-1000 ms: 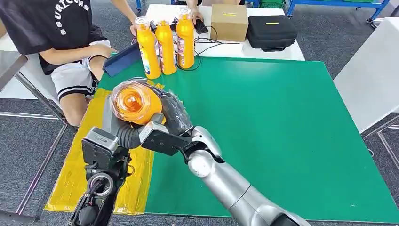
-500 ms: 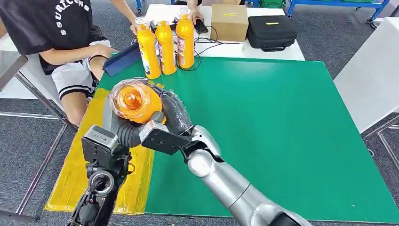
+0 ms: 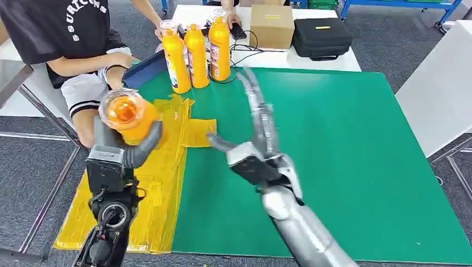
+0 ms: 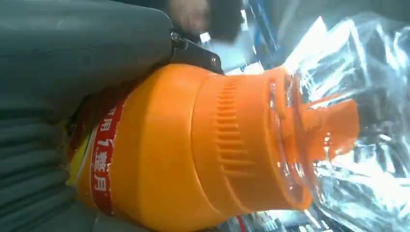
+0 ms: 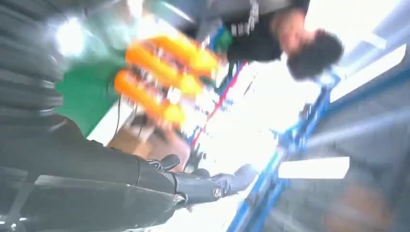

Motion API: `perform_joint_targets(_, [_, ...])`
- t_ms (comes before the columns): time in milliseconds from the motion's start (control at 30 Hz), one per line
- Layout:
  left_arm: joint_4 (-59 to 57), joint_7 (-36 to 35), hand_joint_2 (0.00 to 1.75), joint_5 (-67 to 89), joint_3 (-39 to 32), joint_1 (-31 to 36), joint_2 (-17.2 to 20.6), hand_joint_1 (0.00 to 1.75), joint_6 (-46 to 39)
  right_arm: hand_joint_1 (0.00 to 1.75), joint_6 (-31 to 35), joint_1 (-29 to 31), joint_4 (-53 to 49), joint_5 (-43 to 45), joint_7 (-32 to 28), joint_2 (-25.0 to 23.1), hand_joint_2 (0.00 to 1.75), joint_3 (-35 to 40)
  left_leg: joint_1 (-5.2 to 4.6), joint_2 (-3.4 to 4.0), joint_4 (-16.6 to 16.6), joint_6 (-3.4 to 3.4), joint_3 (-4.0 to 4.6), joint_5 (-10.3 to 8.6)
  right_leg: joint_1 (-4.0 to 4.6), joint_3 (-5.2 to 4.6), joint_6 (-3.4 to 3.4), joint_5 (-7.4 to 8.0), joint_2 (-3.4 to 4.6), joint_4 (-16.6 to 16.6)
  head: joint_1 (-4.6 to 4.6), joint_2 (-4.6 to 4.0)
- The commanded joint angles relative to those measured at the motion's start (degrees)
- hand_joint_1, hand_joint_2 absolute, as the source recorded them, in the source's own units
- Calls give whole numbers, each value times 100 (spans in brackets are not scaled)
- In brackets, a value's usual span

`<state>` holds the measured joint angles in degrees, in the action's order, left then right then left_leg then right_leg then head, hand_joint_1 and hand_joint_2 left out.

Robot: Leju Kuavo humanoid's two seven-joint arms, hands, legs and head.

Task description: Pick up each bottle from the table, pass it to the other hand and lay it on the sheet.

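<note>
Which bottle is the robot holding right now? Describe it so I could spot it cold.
Start at the green mat, then go to the yellow sheet along its left edge. Above it, the left hand grips an orange bottle. Unlike the three orange bottles standing at the far edge, it is off the table.

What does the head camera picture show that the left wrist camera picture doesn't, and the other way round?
Only the head view shows the green table, the yellow sheet, three orange bottles standing at the far edge, the right robot hand with fingers spread and holding nothing, a seated person, a cardboard box and a black case.

Only the left wrist view shows the held bottle's ribbed neck, spout and red label up close.

Both show the left robot hand gripping the orange bottle with its clear plastic wrap.
</note>
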<state>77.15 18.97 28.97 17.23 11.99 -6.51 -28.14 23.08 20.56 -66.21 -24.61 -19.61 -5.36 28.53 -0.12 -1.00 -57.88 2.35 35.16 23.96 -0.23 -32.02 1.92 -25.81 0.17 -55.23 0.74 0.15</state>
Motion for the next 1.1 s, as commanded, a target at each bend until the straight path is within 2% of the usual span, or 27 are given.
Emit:
perform_joint_targets(33, [184, -669, 175, 3441, -1032, -264, -306, 175, -1186, 0, 128, -981, -1701, -134, 29, 228, 175, -1167, 1, -6, 8, -10, -24, 9, 1, 28, -3, -13, -14, 9, 0, 0])
perform_joint_targets(233, [184, -669, 175, 3441, -1032, -264, -306, 175, -1186, 0, 128, -981, -1701, -134, 29, 228, 175, -1167, 1, 6, 7, -12, -27, 11, 1, 27, -3, -11, -2, 8, 0, 0])
perform_joint_targets(267, [430, -700, 175, 4577, -1350, -378, -588, 175, -1186, 0, 223, -1049, -1866, -189, 48, 145, 175, -1335, 1, 8, 6, -11, -18, 8, 1, 17, -4, -7, 0, 6, 2, 0])
perform_joint_targets(367, [338, -1250, 175, 5798, -1184, -392, -515, 175, -1186, 0, 207, -1189, -2134, -125, 121, 125, 175, -1689, 2, 11, 6, -14, -30, 15, 2, 29, -5, -14, -4, 8, 2, 0])
perform_joint_targets(400, [280, -1534, 175, 6103, -1035, -363, -358, 175, -1186, 0, 157, -1230, -2202, -70, 118, 101, 175, -1796, -2, -2, 9, -11, -27, 10, -2, 28, -3, -14, -15, 7, 0, 2])
perform_joint_targets(433, [166, -2162, 175, 6103, -500, -203, 282, 175, -1186, 0, 115, -1280, -2270, -47, 78, 43, 175, -1935, 0, 2, 9, -14, -38, 15, 0, 38, -4, -17, -12, 11, 0, 0])
perform_joint_targets(500, [-108, -2833, 175, 6103, 157, 81, 845, 175, -1186, 0, 100, -1315, -2330, 14, 12, 8, 175, -2026, -2, 2, 17, -19, -47, 14, -2, 45, -8, -18, -10, 13, 2, 0])
perform_joint_targets(533, [-513, -3817, 175, 6103, 1261, 572, 1386, 175, -1111, 0, 78, -1321, -2384, 115, -45, -28, 175, -2120, -2, 5, 13, -14, -30, 8, -2, 28, -5, -10, -5, 8, 0, 0])
perform_joint_targets(567, [-890, -4512, 175, 6103, 2209, 970, 1565, 175, -1016, 0, 44, -1304, -2423, 195, -90, -57, 175, -2198, -1, -18, 17, -22, -38, 5, 0, 41, -11, -16, -30, 8, -2, 0])
perform_joint_targets(600, [-1191, -4831, 175, 6103, 2736, 1219, 1601, 175, -938, 0, 17, -1286, -2450, 237, -114, -84, 175, -2250, -1, -15, 19, -22, -38, 3, 0, 37, -11, -14, -28, 9, 2, 0])
perform_joint_targets(633, [-1310, -4893, 175, 6103, 2902, 1286, 1581, 175, -931, 0, 9, -1272, -2460, 242, -120, -94, 175, -2271, 0, -41, 7, -13, -9, -6, 1, 16, -6, -11, -50, 2, 0, 2])
perform_joint_targets(667, [-1507, -4926, 175, 6103, 3164, 1417, 1582, 175, -780, 0, -32, -1245, -2470, 277, -137, -111, 175, -2287, 1, -61, 8, -15, -17, -8, 1, 23, -6, -16, -72, 2, 4, 0])
perform_joint_targets(700, [-2099, -4935, 175, 6103, 3857, 1757, 1531, 175, -492, 0, -306, -1174, -2469, 493, -138, -133, 175, -2291, 3, -54, 10, -21, -34, -2, 2, 37, -9, -20, -67, 6, 7, 0])
perform_joint_targets(733, [-2566, -4884, 175, 6103, 4155, 1893, 1393, 175, -391, 0, -346, -1106, -2438, 484, -174, -155, 175, -2299, 1, -46, 11, -14, -23, -7, -1, 24, -4, -11, -57, 8, 0, 0])
perform_joint_targets(800, [-3542, -4684, 175, 6103, 4257, 2079, 1062, 175, -726, 0, -396, -1004, -2386, 441, -181, -188, 175, -2255, -1, -48, 20, -17, -50, -4, -2, 56, -2, -15, -62, 20, 0, 0])
perform_joint_targets(833, [-3664, -4632, 175, 6103, 4254, 2090, 1016, 175, -771, 0, -401, -998, -2381, 434, -179, -193, 175, -2249, -3, -36, 29, -19, -70, 1, -4, 71, -2, -16, -52, 29, 0, 0])
perform_joint_targets(933, [-3664, -4632, 175, 6103, 4254, 2090, 1016, 175, -771, 0, -401, -998, -2381, 434, -179, -193, 175, -2249, -5, 3, 13, -12, -38, 3, -5, 35, -1, -5, -9, 13, 0, 0])
perform_joint_targets(1033, [-3664, -4632, 175, 6103, 4254, 2090, 1016, 175, -771, 0, -401, -998, -2381, 434, -179, -193, 175, -2249, -7, 18, 12, -19, -47, 10, -5, 42, -5, -10, -1, 12, 2, 0])
perform_joint_targets(1100, [-3882, -4223, 175, 6103, 4052, 2065, 921, 175, -703, 0, -425, -989, -2341, 390, -185, -199, 175, -2217, -9, 18, 12, -20, -49, 11, -7, 43, -6, -12, 1, 11, 2, 0])
